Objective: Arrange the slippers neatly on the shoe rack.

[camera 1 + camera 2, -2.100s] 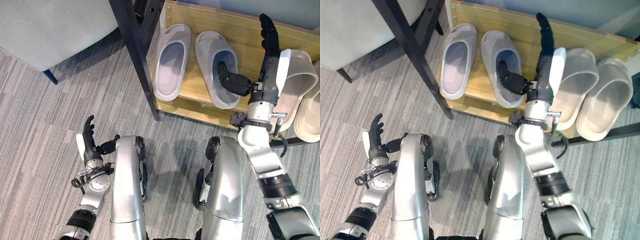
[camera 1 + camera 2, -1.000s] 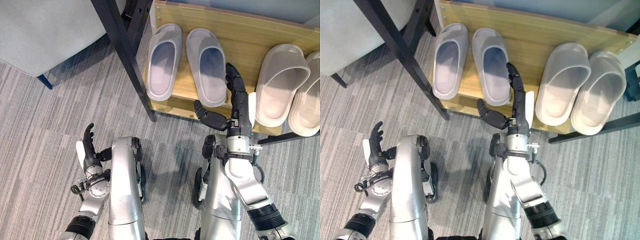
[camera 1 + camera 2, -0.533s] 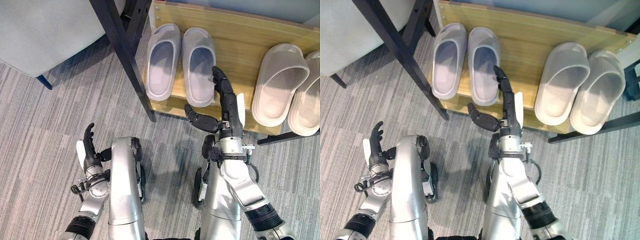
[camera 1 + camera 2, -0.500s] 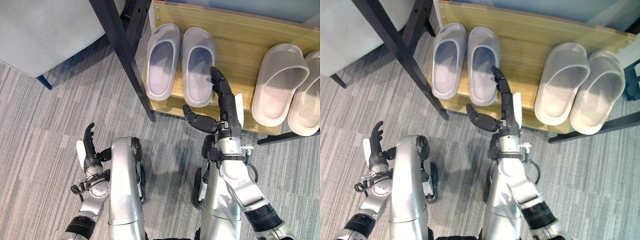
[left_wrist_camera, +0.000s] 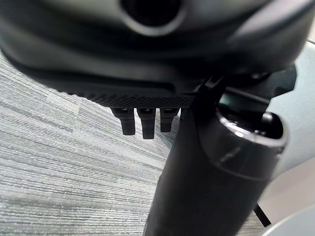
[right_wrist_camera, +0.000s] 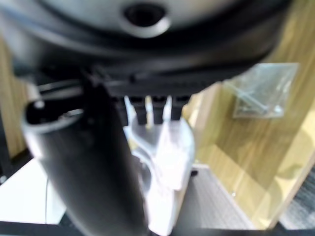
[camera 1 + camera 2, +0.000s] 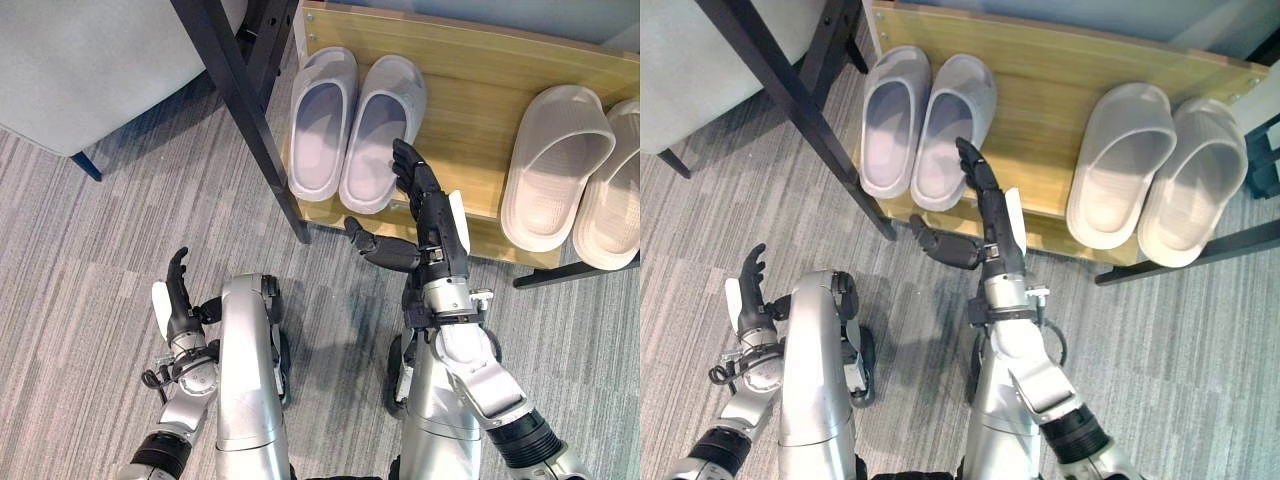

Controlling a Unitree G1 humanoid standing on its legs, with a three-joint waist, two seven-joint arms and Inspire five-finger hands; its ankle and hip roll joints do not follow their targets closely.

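Two grey slippers lie on the wooden shoe rack (image 7: 470, 105) at its left end. The left grey slipper (image 7: 322, 125) lies straight. The right grey slipper (image 7: 380, 135) is slanted, its heel against its mate. My right hand (image 7: 428, 200) is open, with straight fingers against that slipper's right side near the heel and the thumb (image 7: 375, 248) spread out over the rack's front edge. The right wrist view shows the pale slipper (image 6: 165, 162) just past the fingers. Two beige slippers (image 7: 555, 165) (image 7: 615, 190) lie side by side at the rack's right end. My left hand (image 7: 178, 295) hangs open low over the carpet.
A black slanted furniture leg (image 7: 245, 115) crosses just left of the rack, with a grey seat (image 7: 90, 55) behind it. Bare wood lies between the two pairs. Grey striped carpet (image 7: 90, 260) covers the floor in front.
My right hand has swept left along the shelf with the right grey slipper. The slipper's heel has swung over against the left grey slipper. The left hand has stayed still.
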